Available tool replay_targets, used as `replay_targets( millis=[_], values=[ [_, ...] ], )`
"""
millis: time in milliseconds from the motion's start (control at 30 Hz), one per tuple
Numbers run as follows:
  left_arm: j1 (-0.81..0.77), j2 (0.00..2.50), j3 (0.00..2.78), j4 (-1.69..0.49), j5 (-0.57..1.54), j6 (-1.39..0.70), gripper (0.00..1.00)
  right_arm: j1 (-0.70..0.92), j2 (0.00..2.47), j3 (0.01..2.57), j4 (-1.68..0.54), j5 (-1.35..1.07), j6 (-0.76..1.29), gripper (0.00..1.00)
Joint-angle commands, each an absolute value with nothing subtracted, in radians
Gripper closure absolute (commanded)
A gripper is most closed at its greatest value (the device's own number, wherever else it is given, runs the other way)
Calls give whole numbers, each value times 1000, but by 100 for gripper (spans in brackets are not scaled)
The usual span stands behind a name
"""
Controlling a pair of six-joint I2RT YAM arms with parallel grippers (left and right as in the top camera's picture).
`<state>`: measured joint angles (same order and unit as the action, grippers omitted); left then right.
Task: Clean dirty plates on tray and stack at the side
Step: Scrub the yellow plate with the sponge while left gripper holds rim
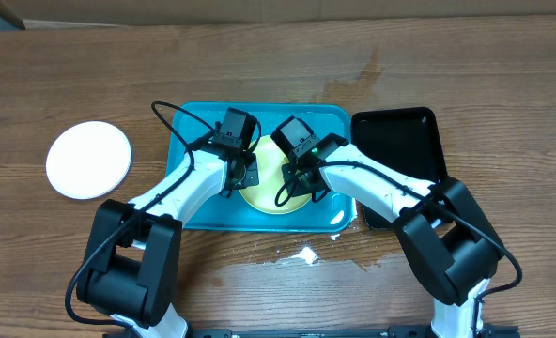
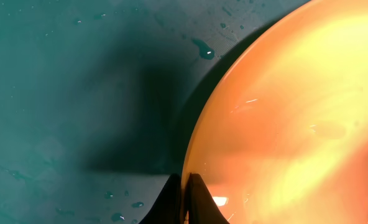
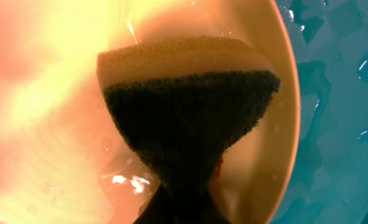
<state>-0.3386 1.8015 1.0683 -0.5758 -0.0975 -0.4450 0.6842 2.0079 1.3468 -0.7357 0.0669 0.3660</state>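
Observation:
A pale yellow-green plate (image 1: 269, 194) lies in the turquoise tray (image 1: 189, 192). My left gripper (image 1: 241, 175) is at the plate's left edge. In the left wrist view its fingertips (image 2: 199, 198) are pinched on the rim of the plate (image 2: 283, 124), which glows orange here, above the wet tray (image 2: 59, 93). My right gripper (image 1: 301, 178) is over the plate, shut on a sponge (image 3: 190, 106) with a yellow body and a dark scrub face. The sponge rests against the plate (image 3: 47, 93). A white plate (image 1: 88, 160) sits on the table, left of the tray.
A glossy black tray (image 1: 400, 141) sits just right of the turquoise one. Water drops and a small white splash (image 1: 304, 254) lie on the wooden table in front of the tray. A damp patch (image 1: 362, 75) marks the wood behind it.

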Motion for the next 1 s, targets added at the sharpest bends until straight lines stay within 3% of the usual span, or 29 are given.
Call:
replay_targets(
  millis=[0, 967],
  values=[
    [-340, 1822, 1056, -580, -111, -434, 96, 690, 2077, 1341, -723, 59, 369, 96],
    [-340, 1827, 1055, -591, -111, -422, 96, 691, 2088, 1348, -586, 196, 371, 96]
  ],
)
